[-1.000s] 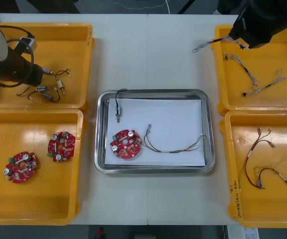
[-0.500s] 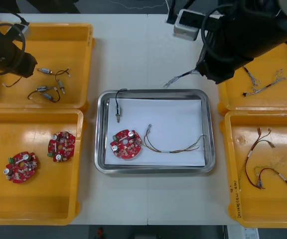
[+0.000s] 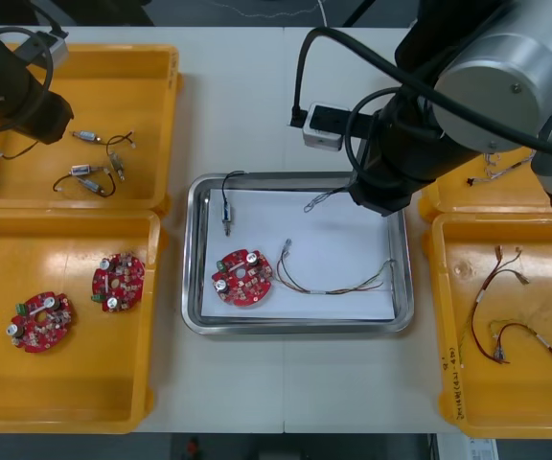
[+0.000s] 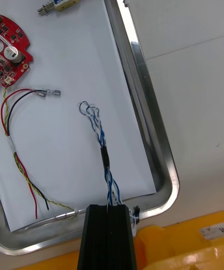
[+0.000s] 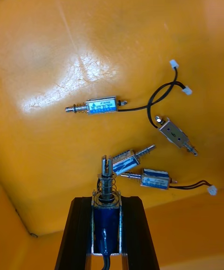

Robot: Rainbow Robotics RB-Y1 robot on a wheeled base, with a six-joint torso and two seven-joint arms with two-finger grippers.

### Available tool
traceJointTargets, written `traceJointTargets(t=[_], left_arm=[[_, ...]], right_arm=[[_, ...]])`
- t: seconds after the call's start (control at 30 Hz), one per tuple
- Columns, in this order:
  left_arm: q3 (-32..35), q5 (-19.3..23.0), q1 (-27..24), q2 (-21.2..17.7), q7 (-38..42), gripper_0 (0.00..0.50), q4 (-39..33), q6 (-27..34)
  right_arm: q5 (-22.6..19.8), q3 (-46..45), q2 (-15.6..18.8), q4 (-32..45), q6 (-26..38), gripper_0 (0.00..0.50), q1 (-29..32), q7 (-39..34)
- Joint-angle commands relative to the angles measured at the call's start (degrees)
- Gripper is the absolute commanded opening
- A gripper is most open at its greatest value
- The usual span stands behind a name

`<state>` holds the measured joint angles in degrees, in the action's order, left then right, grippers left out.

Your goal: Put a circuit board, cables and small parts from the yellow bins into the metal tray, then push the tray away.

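Observation:
My right gripper (image 4: pixel 108 211) is shut on a twisted blue and white cable (image 4: pixel 103 151), which hangs over the white inside of the metal tray (image 4: pixel 140 65). In the front view that gripper (image 3: pixel 360 190) is over the tray's far right corner, the cable (image 3: pixel 322 197) trailing left. In the tray lie a red circuit board (image 3: pixel 241 278), a small metal part (image 3: pixel 227 217) and a red and yellow cable (image 3: pixel 338 286). My left gripper (image 5: pixel 106 204) is shut on a small metal part (image 5: pixel 106 216) above the far left yellow bin (image 3: pixel 151 57), where several more parts (image 5: pixel 100 106) lie.
The near left bin (image 3: pixel 65 383) holds two circuit boards (image 3: pixel 118 282). The near right bin (image 3: pixel 544 402) holds red and yellow cables (image 3: pixel 506 307). Most of the far right bin (image 3: pixel 429 201) is under my right arm; one blue and white cable (image 3: pixel 496 172) shows there.
My right arm has swung from the far right bin to over the tray, carrying the blue and white cable. My left gripper has lifted a small metal part up off the bin floor.

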<state>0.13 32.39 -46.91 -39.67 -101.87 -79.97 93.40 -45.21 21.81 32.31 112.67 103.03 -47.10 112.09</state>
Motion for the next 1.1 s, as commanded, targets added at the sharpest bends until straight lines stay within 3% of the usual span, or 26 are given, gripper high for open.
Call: traceJointTargets(t=[0.03, 0.17, 0.5, 0.8, 1.1], left_arm=[[1.8, -0.5, 0.5, 0.0, 11.2, 0.000, -5.2, 3.2], [1.8, -0.8, 0.5, 1.3, 14.5, 0.000, -8.0, 5.0], [1.8, -1.8, 0.5, 3.7, 19.7, 0.000, -14.2, 10.1], [1.8, -4.5, 0.5, 6.4, 22.0, 0.001, -17.2, 13.0], [1.8, -6.9, 0.4, 9.3, 23.7, 0.001, -18.5, 13.1]], right_arm=[[1.9, 3.2, -0.8, 1.9, -3.7, 0.000, 1.7, -2.1], [4.5, 5.0, -1.4, 1.7, -5.3, 0.000, 2.8, -2.2], [5.9, 7.2, -1.6, -2.9, -9.3, 0.000, 4.0, -1.5], [12.6, 11.9, -0.9, -3.4, -13.4, 0.000, 6.0, -1.7], [12.2, 12.4, -0.6, -6.2, -13.5, 0.000, 6.3, -0.8]])
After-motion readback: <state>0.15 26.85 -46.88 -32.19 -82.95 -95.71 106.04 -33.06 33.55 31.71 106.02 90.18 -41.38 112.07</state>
